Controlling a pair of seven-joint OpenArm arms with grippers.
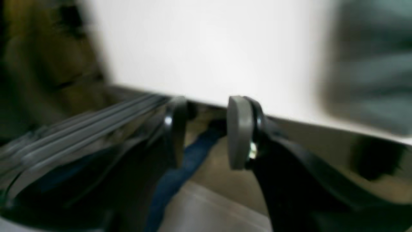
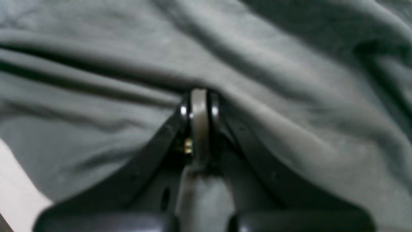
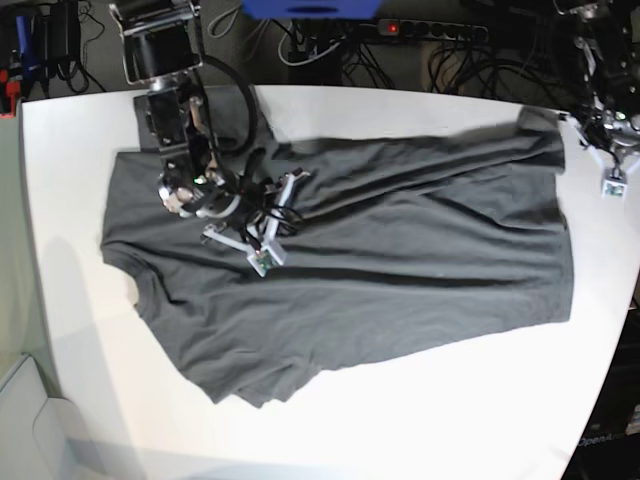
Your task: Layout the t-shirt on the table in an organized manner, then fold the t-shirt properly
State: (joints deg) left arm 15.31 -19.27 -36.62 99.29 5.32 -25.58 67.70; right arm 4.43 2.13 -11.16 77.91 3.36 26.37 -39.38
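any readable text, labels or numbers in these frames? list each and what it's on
None readable in any view.
The t-shirt shows plain grey cloth, no print or label visible.
The table is bare white, no markings.
Small white tags on the wrist hardware of each arm in the base view: too small to tell if they carry text.
Left wrist view: too blurred to read anything.

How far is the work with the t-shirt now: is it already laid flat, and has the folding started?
Done: the t-shirt lies spread across the table, mostly opened out. In hand: the right gripper is shut, its tip pressed into a ridge of cloth, and long wrinkles run through the body; the left gripper is open and empty near the table's edge. Left: smoothing those wrinkles and the bunched lower hem, then all folding; no fold is visible.
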